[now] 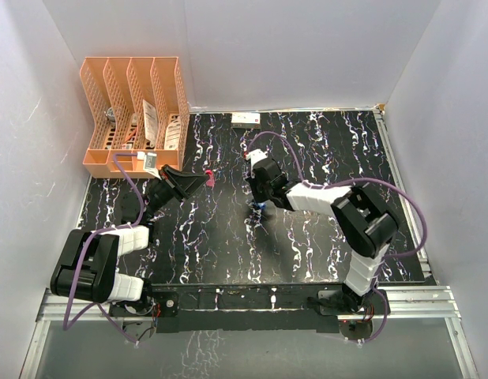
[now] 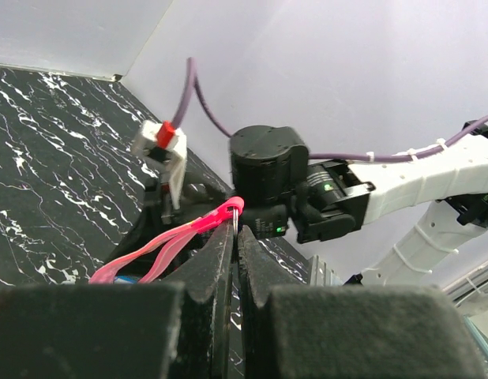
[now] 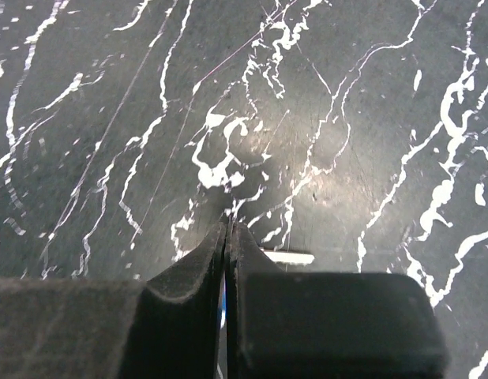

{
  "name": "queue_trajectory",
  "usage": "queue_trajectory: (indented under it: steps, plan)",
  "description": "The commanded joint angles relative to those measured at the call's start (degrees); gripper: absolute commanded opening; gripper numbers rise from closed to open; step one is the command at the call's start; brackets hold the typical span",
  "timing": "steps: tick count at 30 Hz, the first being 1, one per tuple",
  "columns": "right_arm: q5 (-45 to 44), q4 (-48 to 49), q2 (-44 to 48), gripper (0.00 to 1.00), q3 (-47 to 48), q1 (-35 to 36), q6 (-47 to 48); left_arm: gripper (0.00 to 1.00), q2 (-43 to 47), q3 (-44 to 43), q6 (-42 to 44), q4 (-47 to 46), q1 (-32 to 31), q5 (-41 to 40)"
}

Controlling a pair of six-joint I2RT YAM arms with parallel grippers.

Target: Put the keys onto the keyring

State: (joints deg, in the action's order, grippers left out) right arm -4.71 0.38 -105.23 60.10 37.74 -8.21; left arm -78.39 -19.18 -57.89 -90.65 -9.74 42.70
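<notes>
My left gripper (image 1: 198, 180) (image 2: 237, 225) hovers above the table's left back part, shut on the keyring: the thin metal ring (image 2: 238, 212) sticks up between the fingertips. Its red-pink strap (image 2: 169, 245) (image 1: 208, 177) loops off to the left. My right gripper (image 1: 260, 204) (image 3: 228, 227) points down at the black marbled table (image 3: 347, 118), tips at the surface. It is shut, with a sliver of the blue key (image 3: 223, 312) (image 1: 262, 207) showing between the jaws. The silvery-white key (image 3: 287, 257) lies flat on the table just right of the right finger.
An orange file organiser (image 1: 133, 110) holding papers stands at the back left corner, close behind the left gripper. A small white box (image 1: 245, 119) sits at the back edge. White walls enclose three sides. The right arm's wrist (image 2: 268, 170) faces the left gripper closely.
</notes>
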Motion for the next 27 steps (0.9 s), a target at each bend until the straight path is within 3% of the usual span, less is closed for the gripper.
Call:
queue_trajectory:
  steps: [1, 15, 23, 27]
  plan:
    - [1.43, 2.54, 9.85, 0.0, -1.73, -0.3, 2.1, 0.0, -1.15, -2.44, -0.58, -11.74, 0.43, 0.87]
    - [14.94, 7.41, 32.45, 0.0, -11.73, -0.39, 3.12, 0.0, -3.17, -7.33, -3.1, -11.74, 0.42, 4.13]
    - [20.39, 12.27, 36.56, 0.0, -14.04, -0.43, 4.33, 0.0, -4.5, -12.54, -4.85, -11.74, -0.31, 8.39]
    - [23.33, 19.35, 38.71, 0.0, -16.63, -0.45, 4.73, 0.0, -5.34, -14.17, -5.22, -11.74, -1.11, 9.89]
